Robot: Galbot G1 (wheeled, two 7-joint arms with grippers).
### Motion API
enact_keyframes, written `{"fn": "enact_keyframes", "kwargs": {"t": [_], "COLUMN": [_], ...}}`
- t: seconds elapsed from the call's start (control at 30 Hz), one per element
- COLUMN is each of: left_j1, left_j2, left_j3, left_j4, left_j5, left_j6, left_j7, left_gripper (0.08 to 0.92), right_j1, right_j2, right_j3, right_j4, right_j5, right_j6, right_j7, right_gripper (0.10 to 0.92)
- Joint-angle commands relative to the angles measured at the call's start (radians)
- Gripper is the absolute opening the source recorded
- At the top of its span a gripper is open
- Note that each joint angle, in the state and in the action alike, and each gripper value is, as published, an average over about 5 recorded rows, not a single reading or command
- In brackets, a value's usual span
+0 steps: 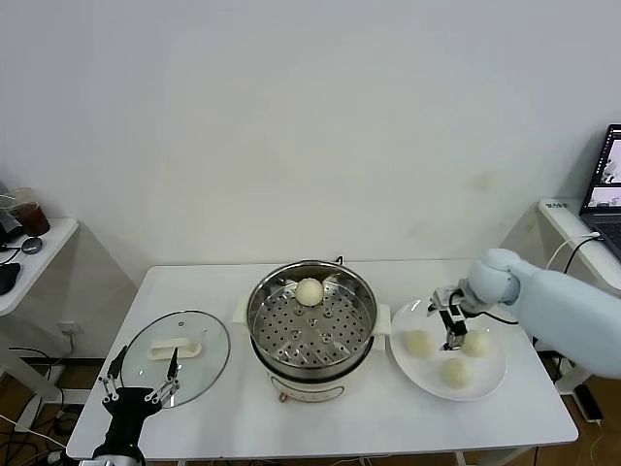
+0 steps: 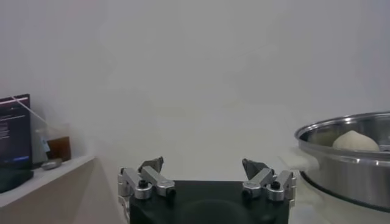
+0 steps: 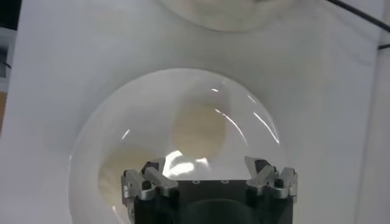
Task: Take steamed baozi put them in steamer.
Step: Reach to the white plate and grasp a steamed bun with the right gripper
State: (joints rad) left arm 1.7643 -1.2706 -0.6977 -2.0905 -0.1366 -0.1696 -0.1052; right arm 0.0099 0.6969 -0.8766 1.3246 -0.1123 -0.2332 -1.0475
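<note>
The steamer [image 1: 310, 320], a shiny steel pot with a perforated tray, stands mid-table with one baozi [image 1: 309, 291] at its far side. Three more baozi [image 1: 418, 343] [image 1: 475, 342] [image 1: 454, 372] lie on a white plate [image 1: 412, 374] to its right. My right gripper [image 1: 452, 337] hangs open and empty just above the plate, between the two farther buns. In the right wrist view the gripper [image 3: 205, 165] is over the plate [image 3: 140, 103], with one baozi [image 3: 198, 128] ahead of the jaws and another [image 3: 116, 176] off to one side. My left gripper [image 1: 141, 383] is parked open at the front left.
A round glass lid [image 1: 175, 354] with a white handle lies left of the steamer, beside the left gripper. The left wrist view shows its gripper [image 2: 204, 165], the steamer wall [image 2: 347, 170] and the bun [image 2: 355, 142] inside. A side table stands far left, a laptop far right.
</note>
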Motion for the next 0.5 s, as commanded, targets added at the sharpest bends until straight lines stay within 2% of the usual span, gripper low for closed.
{"fn": "enact_keyframes", "kwargs": {"t": [0.03,0.37,0.5], "left_j1": [0.0,-0.008,-0.006], "left_j2": [-0.001,-0.002,-0.002], "left_j3": [-0.002,-0.001,-0.003], "left_j4": [0.005,0.014,0.014], "left_j5": [0.0,-0.001,-0.001], "left_j6": [-0.001,-0.002,-0.002], "left_j7": [0.001,0.001,0.0], "left_gripper": [0.823,0.823,0.823], "right_j1": [-0.074,-0.095,-0.097], "right_j2": [0.066,0.11,0.112], "right_j3": [0.047,0.069,0.07], "right_j4": [-0.069,-0.122,-0.121], "right_j5": [-0.033,-0.068,-0.07], "right_j6": [0.005,0.008,0.003], "right_j7": [0.005,0.012,0.0], "right_gripper": [0.823,0.821,0.758]}}
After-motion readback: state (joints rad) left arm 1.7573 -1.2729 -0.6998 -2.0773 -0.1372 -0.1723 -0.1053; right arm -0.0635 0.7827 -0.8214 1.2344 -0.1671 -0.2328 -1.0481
